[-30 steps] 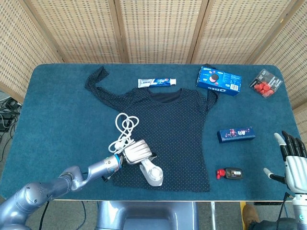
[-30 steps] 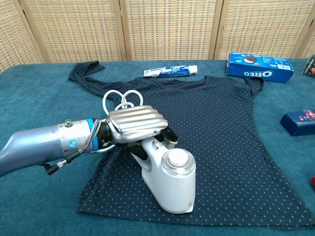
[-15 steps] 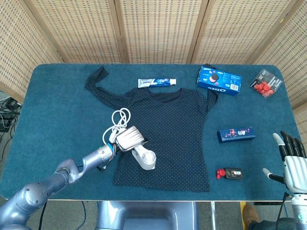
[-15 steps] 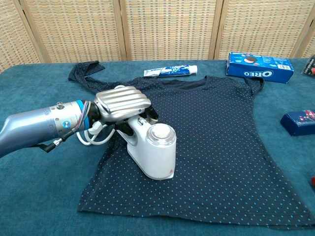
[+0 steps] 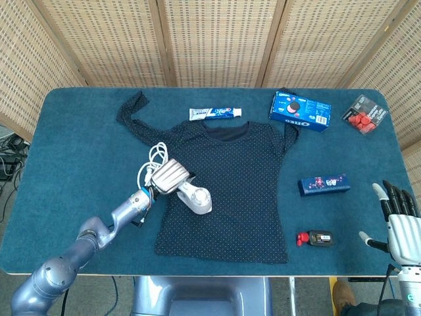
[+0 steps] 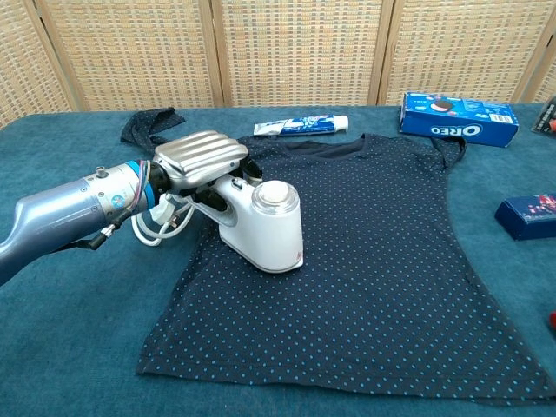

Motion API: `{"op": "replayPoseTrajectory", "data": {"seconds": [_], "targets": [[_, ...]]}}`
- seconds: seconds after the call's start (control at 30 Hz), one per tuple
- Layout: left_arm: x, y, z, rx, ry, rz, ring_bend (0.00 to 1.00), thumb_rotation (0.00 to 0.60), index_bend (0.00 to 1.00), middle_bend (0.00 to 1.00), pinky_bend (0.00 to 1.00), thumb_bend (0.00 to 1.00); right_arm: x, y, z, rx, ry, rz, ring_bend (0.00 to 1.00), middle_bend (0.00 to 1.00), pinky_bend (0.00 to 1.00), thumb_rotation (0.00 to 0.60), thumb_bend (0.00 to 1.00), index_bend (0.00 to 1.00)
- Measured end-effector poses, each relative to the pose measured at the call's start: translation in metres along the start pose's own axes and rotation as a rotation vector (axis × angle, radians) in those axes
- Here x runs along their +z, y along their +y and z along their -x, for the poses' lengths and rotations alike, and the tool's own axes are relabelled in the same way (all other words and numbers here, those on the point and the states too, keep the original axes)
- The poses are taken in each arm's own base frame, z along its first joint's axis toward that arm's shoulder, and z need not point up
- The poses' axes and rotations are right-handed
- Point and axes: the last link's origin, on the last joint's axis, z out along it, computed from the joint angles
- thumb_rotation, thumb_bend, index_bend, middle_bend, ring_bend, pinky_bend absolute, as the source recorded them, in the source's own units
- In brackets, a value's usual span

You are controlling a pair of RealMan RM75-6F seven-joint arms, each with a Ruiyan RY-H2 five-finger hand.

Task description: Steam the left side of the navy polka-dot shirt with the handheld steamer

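Observation:
The navy polka-dot shirt (image 5: 233, 178) (image 6: 373, 252) lies flat on the blue table, one sleeve stretched toward the far left. My left hand (image 5: 168, 176) (image 6: 198, 157) grips the handle of the white handheld steamer (image 5: 196, 199) (image 6: 265, 228), whose head rests on the shirt's left side about midway up. Its white cord (image 5: 150, 166) (image 6: 156, 226) loops beside the hand. At the table's near right corner my right hand (image 5: 397, 220) stays open, fingers apart and holding nothing; only the head view shows it.
Along the far side lie a toothpaste tube (image 5: 215, 114) (image 6: 301, 126), an Oreo box (image 5: 299, 111) (image 6: 457, 117) and a pack of red pieces (image 5: 364, 115). Right of the shirt are a small blue box (image 5: 323, 184) (image 6: 528, 215) and a black-and-red gadget (image 5: 315, 237).
My left hand has slid the steamer away from the shirt's bottom hem, up its left side toward the far-left sleeve. The cord moved with it. The right hand barely moved.

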Motion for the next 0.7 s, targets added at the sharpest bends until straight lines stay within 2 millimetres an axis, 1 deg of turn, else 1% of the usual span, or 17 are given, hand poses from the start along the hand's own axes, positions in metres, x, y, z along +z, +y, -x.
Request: {"op": "replayPoseTrajectory", "data": {"seconds": [0.4, 0.7], "targets": [[-0.001, -0.012, 0.008, -0.017, -0.028, -0.067, 0.82, 0.6, 1.0, 0.91, 0.94, 0.73, 0.001, 0.0, 0.001, 0.0, -0.004, 0.002, 0.0, 0.0, 0.0, 0.6, 0.0, 0.03], [-0.012, -0.006, 0.009, -0.033, -0.017, 0.0, 0.82, 0.6, 1.0, 0.91, 0.94, 0.73, 0.001, 0.0, 0.001, 0.001, -0.005, 0.001, 0.0, 0.0, 0.0, 0.6, 0.0, 0.03]]}}
